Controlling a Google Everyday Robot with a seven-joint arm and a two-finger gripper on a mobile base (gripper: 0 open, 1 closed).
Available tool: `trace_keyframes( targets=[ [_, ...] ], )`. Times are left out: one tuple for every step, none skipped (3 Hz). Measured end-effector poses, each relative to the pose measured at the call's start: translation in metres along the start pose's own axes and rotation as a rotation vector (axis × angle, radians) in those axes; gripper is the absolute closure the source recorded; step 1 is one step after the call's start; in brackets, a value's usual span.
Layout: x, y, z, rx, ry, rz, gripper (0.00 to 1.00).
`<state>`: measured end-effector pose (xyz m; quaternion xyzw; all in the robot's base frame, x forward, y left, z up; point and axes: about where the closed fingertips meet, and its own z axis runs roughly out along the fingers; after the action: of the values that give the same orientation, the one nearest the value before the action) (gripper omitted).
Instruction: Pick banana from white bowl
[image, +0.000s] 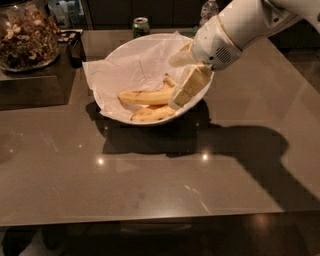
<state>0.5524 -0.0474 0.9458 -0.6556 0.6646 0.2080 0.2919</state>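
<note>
The white bowl (112, 107), lined with crinkled white paper, stands at the back middle of the brown table. The pale yellow banana (142, 96) lies across it, stem end to the right. A shorter, more orange banana (150, 114) lies just in front of it. My gripper (174, 84) reaches in from the upper right, tilted down over the bowl's right side. It is open, with one finger (190, 86) in front of the banana's right end and the other behind it. It holds nothing.
A glass jar of nuts (22, 37) stands on a dark stand at the back left. A green can (141, 25) and a bottle (209, 7) stand behind the bowl. The table's front edge (160, 216) runs along the bottom.
</note>
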Motion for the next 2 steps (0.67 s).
trace_keyframes(
  targets=[
    [-0.007,-0.016,0.018,-0.036,-0.02,-0.008,0.19],
    [-0.012,-0.03,0.034,-0.065,-0.032,-0.016,0.18]
  ],
)
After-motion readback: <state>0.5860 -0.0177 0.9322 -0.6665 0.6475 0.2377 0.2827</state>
